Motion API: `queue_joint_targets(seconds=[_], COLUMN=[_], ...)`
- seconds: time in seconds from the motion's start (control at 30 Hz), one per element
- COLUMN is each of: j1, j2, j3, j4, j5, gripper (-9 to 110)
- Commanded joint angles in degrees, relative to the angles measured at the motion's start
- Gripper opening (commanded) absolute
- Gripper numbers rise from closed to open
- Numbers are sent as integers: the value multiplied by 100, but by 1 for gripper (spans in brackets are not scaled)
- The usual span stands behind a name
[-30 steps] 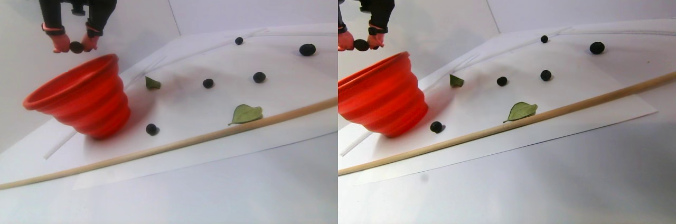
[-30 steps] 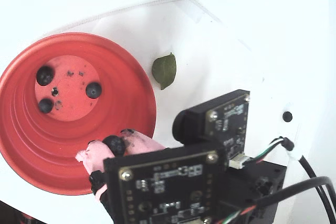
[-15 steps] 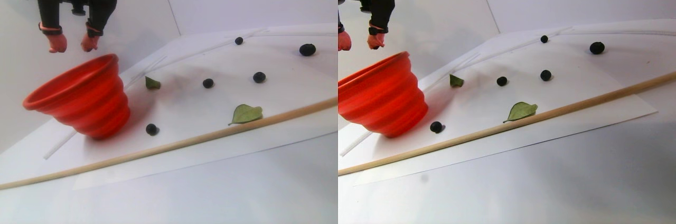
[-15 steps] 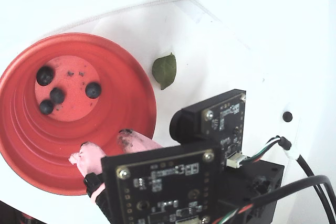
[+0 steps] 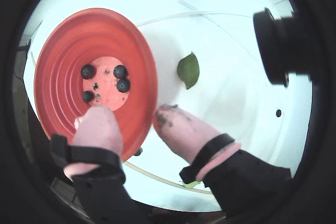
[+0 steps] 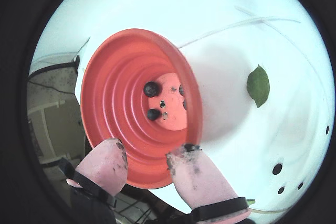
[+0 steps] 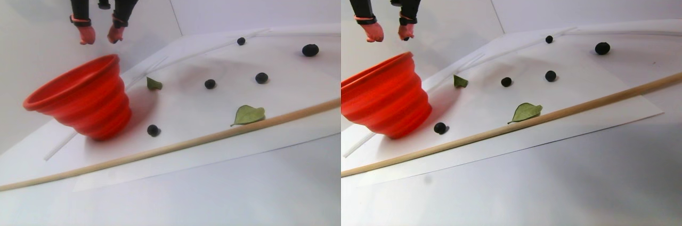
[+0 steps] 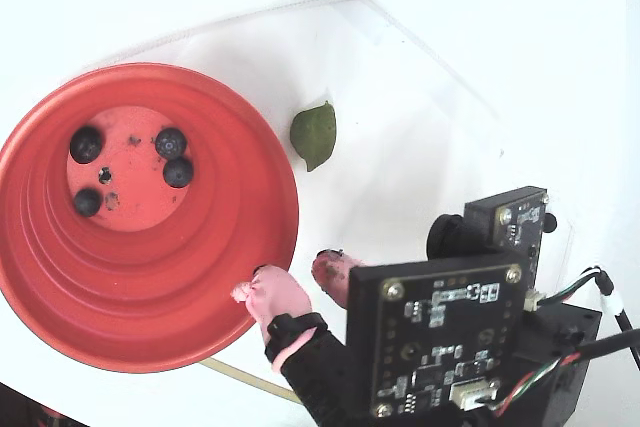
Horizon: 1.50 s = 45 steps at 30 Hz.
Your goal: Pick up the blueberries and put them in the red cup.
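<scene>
The red cup (image 7: 85,98) stands at the left of the white sheet, and several blueberries (image 8: 178,171) lie on its pale bottom (image 5: 105,85). Several more blueberries (image 7: 261,78) are scattered on the sheet, one (image 7: 153,130) just beside the cup. My gripper (image 7: 99,37) hangs open above the cup's right rim with nothing between its pink fingertips (image 8: 262,292). In both wrist views the open gripper (image 5: 130,116) (image 6: 147,153) straddles the cup's rim (image 6: 157,182) from above.
A long wooden stick (image 7: 186,142) runs across the sheet's front edge. Three green leaves (image 7: 248,114) (image 7: 153,83) lie on the sheet, one (image 8: 314,134) close to the cup. A thin white tube (image 7: 213,47) lies along the back.
One second ago my gripper held a blueberry over the cup. It opened, the berry dropped into the cup, and the gripper has since risen and shifted right.
</scene>
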Motion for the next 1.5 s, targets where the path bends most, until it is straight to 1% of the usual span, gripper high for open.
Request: queue_joint_targets(seconds=[0.0,0.43,0.83,1.1,1.47], j1=[105,782,1441,1670,1767], j2=[439,562,545,861,1072], j3=[-413,-747,-853,-563,-35], j4=[53,369,519,817,1143], j5=[-97,-316,-729,-1195,-1503], gripper=[14,14,14,14,14])
